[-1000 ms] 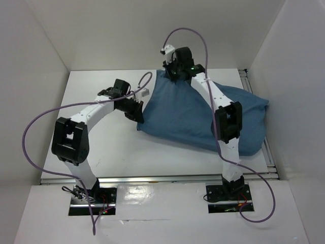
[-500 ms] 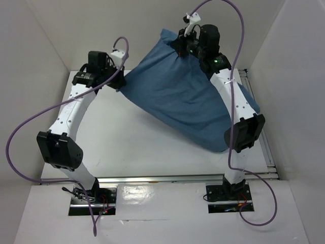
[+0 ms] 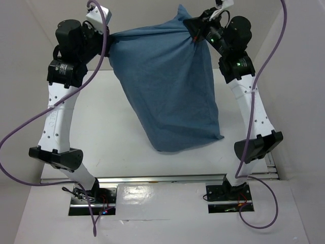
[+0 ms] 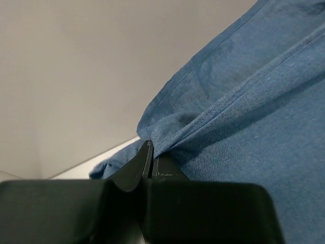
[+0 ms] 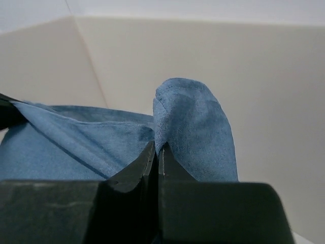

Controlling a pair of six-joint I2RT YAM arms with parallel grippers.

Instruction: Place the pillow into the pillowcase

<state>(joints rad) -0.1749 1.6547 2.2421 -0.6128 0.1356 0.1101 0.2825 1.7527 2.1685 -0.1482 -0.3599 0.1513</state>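
The pillowcase is up in the air, slung between the two arms like a sack, well above the tabletop. Top edge pulled into a taut line from one grip to the other, body hanging down flat and thin, with no bulk at the lower end. From above I can't tell whether that lower end brushes the tabletop or hangs clear.

No cream fabric showing anywhere, so I can't see the pillow itself. Going by the flatness of the cloth, I'd judge it's not inside the sleeve.

Handling: this is limp denim-blue cloth with no stiffness of its own. It folds and ropes wherever it's pinched, and you can see it gathering into creases at both holds. With no pillow in it, it should be light, but all that load comes onto two small pinches.

Left gripper: jaws closed tight on a bunched fold at the left top corner, a hem line running off across the left wrist view. Right gripper: jaws clamped on the right top corner, with a small tip of cloth poking up past them.

Best holds, I'd say, are these top corners, on the doubled hem where the cloth is thickest. The bites are thin, and a jerk could pull cloth free.
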